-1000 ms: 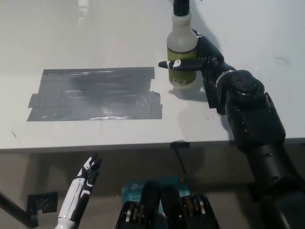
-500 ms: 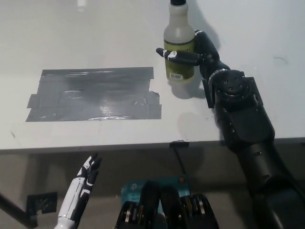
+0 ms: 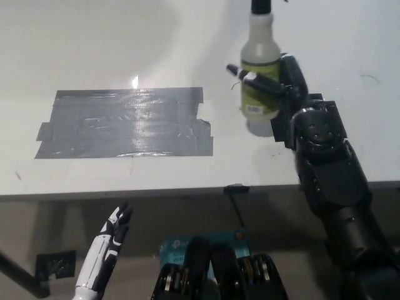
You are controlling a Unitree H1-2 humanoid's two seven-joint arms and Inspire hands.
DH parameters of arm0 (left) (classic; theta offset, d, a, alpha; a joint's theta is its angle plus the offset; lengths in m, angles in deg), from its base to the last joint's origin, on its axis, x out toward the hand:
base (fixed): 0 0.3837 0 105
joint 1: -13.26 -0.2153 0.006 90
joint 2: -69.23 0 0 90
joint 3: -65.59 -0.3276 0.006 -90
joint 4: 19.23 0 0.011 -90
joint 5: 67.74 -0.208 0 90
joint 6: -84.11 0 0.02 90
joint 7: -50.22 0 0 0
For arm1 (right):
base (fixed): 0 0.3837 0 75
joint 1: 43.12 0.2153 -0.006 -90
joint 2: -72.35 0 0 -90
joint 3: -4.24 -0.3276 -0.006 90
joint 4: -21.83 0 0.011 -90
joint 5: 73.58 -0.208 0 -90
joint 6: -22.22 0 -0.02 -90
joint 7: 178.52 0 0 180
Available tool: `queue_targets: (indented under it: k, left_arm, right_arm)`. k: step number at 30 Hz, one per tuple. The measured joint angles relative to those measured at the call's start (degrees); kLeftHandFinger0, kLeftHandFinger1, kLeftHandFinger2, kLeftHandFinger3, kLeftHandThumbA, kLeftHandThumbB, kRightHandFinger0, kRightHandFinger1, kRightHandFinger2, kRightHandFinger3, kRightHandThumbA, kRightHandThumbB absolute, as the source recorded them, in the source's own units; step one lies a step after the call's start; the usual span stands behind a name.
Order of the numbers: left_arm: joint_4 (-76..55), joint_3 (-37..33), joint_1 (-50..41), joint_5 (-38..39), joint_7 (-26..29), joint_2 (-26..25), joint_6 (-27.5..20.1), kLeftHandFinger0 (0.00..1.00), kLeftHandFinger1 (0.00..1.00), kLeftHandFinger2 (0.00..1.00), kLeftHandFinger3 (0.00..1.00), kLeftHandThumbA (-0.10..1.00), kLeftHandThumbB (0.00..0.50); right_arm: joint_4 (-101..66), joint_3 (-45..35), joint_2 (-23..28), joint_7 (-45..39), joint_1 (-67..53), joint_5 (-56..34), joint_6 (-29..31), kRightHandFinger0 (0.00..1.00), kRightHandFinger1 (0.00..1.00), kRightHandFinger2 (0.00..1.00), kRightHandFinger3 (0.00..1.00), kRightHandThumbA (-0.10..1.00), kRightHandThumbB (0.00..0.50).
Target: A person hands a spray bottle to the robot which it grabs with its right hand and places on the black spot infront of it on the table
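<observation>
Right of tape patch (image 3: 125, 123), back from tabletop's front edge: right hand (image 3: 284, 84) grips bottle (image 3: 259, 81). Carry right, keep upright, lower onto black patch. Left hand (image 3: 115, 228) idle, open.

A teal rectangular box with white lettering (image 3: 187, 245) lies on the floor below the near edge of the white table top (image 3: 125, 50), partly hidden. A small black clip-like tab (image 3: 236, 187) sits on that table edge, with a thin dark cable (image 3: 239, 212) hanging down from it toward the teal box
</observation>
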Motion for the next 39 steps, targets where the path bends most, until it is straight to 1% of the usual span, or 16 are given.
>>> queue_targets:
  k: [1,3,6,8,10,12,16,18,22,25,31,33,35,37,38,39]
  left_arm:
    - [0.0,0.0,0.0,0.0,0.0,0.0,0.0,1.0,1.0,1.0,1.0,1.0,0.002]
    - [0.0,0.0,-0.3,0.0,0.0,0.0,0.0,1.0,1.0,1.0,1.0,1.0,0.005]
    - [0.1,0.0,-0.5,0.0,0.0,0.0,0.0,1.0,1.0,1.0,1.0,1.0,0.02]
    - [0.1,0.0,-0.6,0.0,0.0,0.0,0.0,1.0,1.0,1.0,1.0,1.0,0.027]
    - [0.1,0.0,-0.8,0.0,0.0,0.0,0.0,1.0,1.0,1.0,1.0,1.0,0.02]
    - [0.1,0.0,-0.8,0.0,0.0,0.0,0.0,1.0,1.0,1.0,1.0,1.0,0.018]
    - [0.2,0.0,-0.8,0.0,0.0,0.0,0.0,1.0,1.0,1.0,1.0,1.0,0.0]
    - [0.2,0.0,-0.8,0.0,0.0,0.0,0.0,1.0,1.0,1.0,1.0,1.0,0.006]
    - [0.2,0.0,-0.9,0.0,0.0,0.0,0.1,1.0,1.0,1.0,1.0,1.0,0.0]
    - [0.2,0.0,-0.9,0.0,0.0,0.0,0.1,1.0,1.0,1.0,1.0,1.0,0.003]
    - [0.2,0.0,-1.0,0.0,0.0,0.0,0.1,1.0,1.0,1.0,1.0,1.0,0.0]
    - [0.2,0.0,-1.0,0.0,0.0,0.0,0.0,1.0,1.0,1.0,1.0,1.0,0.0]
    - [0.2,0.0,-1.0,0.0,0.0,0.0,0.0,1.0,1.0,1.0,1.0,1.0,0.002]
    - [0.2,0.0,-1.0,0.0,0.0,0.0,0.0,1.0,1.0,1.0,1.0,1.0,0.008]
    - [0.2,0.0,-1.0,0.0,0.0,0.0,0.0,1.0,1.0,1.0,1.0,1.0,0.002]
    - [0.2,0.0,-1.0,0.0,0.0,0.0,0.0,1.0,1.0,1.0,1.0,1.0,0.0]
  right_arm:
    - [0.0,-0.3,0.3,0.3,-0.2,0.0,0.5,0.02,0.2,0.42,0.46,0.98,0.363]
    - [0.3,-1.3,1.1,1.1,-0.8,0.1,1.6,0.03,0.2,0.42,0.46,0.96,0.368]
    - [1.2,-2.8,1.8,2.2,-1.4,0.0,2.9,0.0,0.13,0.39,0.4,0.97,0.444]
    - [1.8,-4.1,2.3,3.1,-2.0,-0.1,3.9,0.0,0.07,0.34,0.34,0.95,0.46]
    - [3.2,-5.7,2.5,4.3,-2.7,-0.1,5.2,0.0,0.07,0.34,0.33,0.96,0.451]
    - [4.3,-6.5,2.5,5.1,-3.3,-0.2,6.0,0.0,0.06,0.33,0.33,0.98,0.407]
    - [6.8,-7.1,2.4,7.1,-4.7,0.0,8.4,0.0,0.05,0.31,0.33,1.0,0.39]
    - [7.1,-7.2,2.4,7.5,-4.7,0.0,9.1,0.0,0.04,0.29,0.32,1.0,0.356]
    - [9.3,-7.3,2.1,9.8,-4.7,0.1,12.9,0.0,0.08,0.3,0.34,1.0,0.383]
    - [10.2,-7.3,2.0,10.8,-4.6,0.2,14.5,0.03,0.11,0.33,0.4,0.98,0.357]
    - [11.9,-7.3,1.0,14.2,-4.6,0.5,19.0,0.0,0.14,0.37,0.45,0.95,0.353]
    - [12.2,-7.3,0.6,15.7,-4.6,0.6,20.1,0.0,0.14,0.37,0.44,0.94,0.34]
    - [12.2,-7.2,0.1,17.2,-4.6,0.8,21.0,0.0,0.13,0.37,0.45,0.94,0.357]
    - [12.1,-7.0,-0.1,18.2,-4.6,1.1,21.6,0.0,0.11,0.37,0.44,0.92,0.346]
    - [12.0,-6.9,-0.2,18.5,-4.6,1.2,21.8,0.0,0.1,0.37,0.45,0.93,0.374]
    - [11.7,-6.7,-0.3,19.4,-4.6,1.4,22.3,0.0,0.1,0.36,0.45,0.94,0.374]
